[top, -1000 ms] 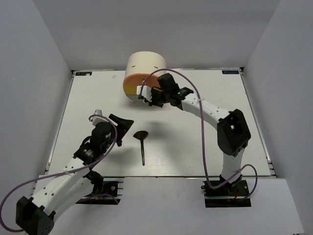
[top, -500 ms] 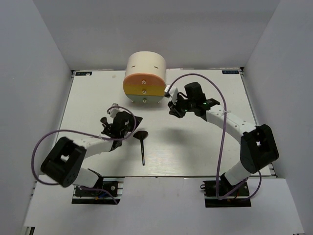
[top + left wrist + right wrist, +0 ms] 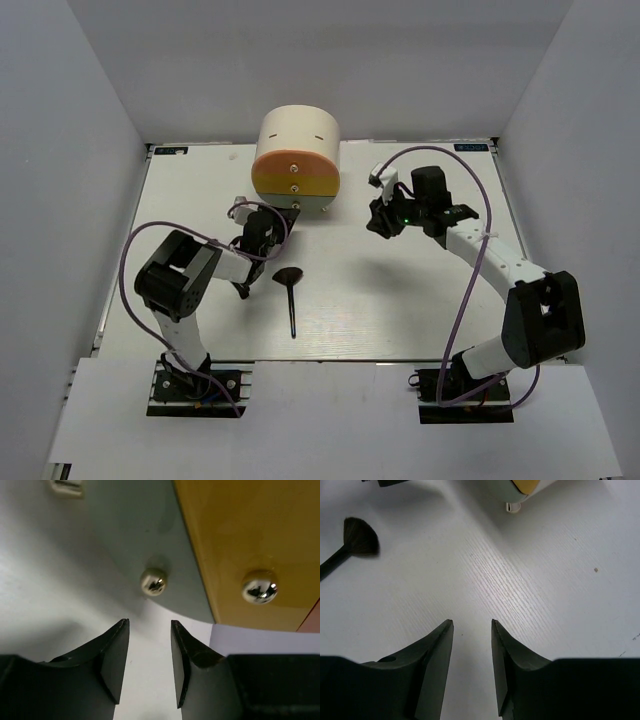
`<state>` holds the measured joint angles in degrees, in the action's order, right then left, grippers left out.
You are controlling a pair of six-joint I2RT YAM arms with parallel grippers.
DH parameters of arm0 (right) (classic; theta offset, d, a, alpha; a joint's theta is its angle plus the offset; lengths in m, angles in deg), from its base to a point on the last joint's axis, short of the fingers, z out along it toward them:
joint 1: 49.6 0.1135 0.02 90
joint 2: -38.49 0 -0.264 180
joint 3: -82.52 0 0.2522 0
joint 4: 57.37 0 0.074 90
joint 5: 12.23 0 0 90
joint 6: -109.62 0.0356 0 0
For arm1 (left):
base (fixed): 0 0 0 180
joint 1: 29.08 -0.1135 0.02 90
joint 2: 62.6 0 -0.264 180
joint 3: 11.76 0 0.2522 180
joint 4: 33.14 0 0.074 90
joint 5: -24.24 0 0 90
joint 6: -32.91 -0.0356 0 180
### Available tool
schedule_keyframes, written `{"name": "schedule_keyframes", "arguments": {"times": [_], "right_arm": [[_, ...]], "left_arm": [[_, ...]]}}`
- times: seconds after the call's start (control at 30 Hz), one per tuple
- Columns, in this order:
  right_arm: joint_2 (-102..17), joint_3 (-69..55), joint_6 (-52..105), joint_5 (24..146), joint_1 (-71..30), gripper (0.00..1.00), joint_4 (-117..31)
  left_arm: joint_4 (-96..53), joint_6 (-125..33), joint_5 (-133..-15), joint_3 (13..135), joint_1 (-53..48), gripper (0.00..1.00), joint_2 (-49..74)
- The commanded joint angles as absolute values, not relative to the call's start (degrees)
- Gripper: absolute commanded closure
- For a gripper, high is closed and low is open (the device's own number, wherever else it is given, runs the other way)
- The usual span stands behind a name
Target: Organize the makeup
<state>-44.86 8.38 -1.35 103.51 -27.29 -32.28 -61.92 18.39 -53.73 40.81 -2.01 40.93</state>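
Observation:
The black fan brush (image 3: pixel 290 296) lies on the table in front of the box, bristles toward the box; its head also shows in the right wrist view (image 3: pixel 357 537). My left gripper (image 3: pixel 275 219) is open and empty, close in front of the box's base. In the left wrist view my left gripper (image 3: pixel 149 625) points at the gold knob (image 3: pixel 153 581) of a grey-green bottom drawer. My right gripper (image 3: pixel 379 222) is open and empty above bare table to the right of the box, as the right wrist view (image 3: pixel 472 625) shows. The other makeup is out of view.
The round cream box (image 3: pixel 296 135) with orange and yellow drawers stands at the back middle. The yellow drawer's gold knob (image 3: pixel 259 586) shows to the right of my left gripper. The box's foot (image 3: pixel 514 506) shows in the right wrist view. White walls enclose the table.
My right gripper has drawn away from the box front to the right. My left arm has folded in, bringing its gripper forward to the box's bottom drawer. The fan brush has not moved.

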Motion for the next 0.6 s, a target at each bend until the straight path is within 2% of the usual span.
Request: {"name": "schedule_keyframes", "arguments": {"times": [0.0, 0.57], "right_arm": [[-43.42, 8.82, -0.86, 104.84, -28.07, 0.57, -33.94], [-43.6, 10.22, -1.48, 105.45, -30.35, 0.57, -34.03]], "left_arm": [[-68.06, 18.67, -52.84, 44.1, -2.45, 0.51, 42.77], [-73.6, 18.76, -52.14, 47.44, -3.5, 0.57, 50.34]]}}
